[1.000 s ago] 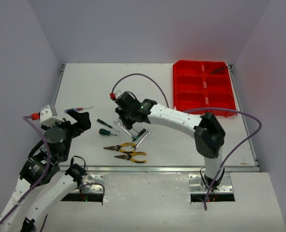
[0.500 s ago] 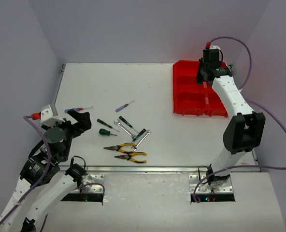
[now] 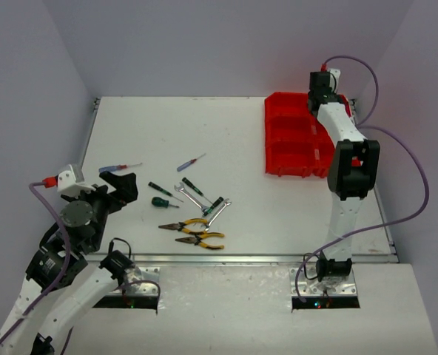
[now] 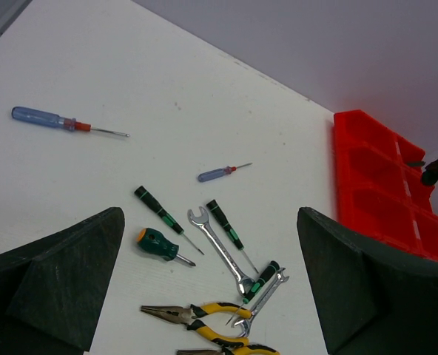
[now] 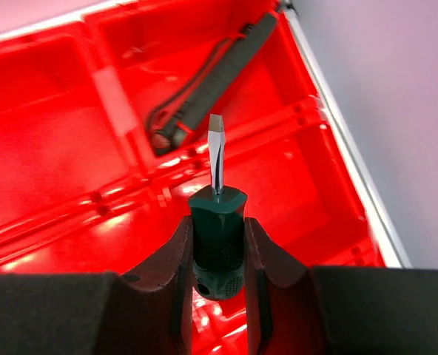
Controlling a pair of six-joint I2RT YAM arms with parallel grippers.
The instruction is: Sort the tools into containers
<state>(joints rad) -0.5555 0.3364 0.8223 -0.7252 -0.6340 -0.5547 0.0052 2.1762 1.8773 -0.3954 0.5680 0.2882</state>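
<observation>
Right claw [image 5: 217,255] pinches a green screwdriver [image 5: 217,218] above the red tray [image 5: 49,155]; letting go comes next, I'd say; left claw [image 4: 211,277] spread.

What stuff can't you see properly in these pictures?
Top view: the right arm covers the right column of the red tray, so those bins stay hidden.
Left wrist view: the lower yellow pliers are cut off by the bottom edge.
Right wrist view: the dark tool in the far bin is too blurry to name.
</observation>
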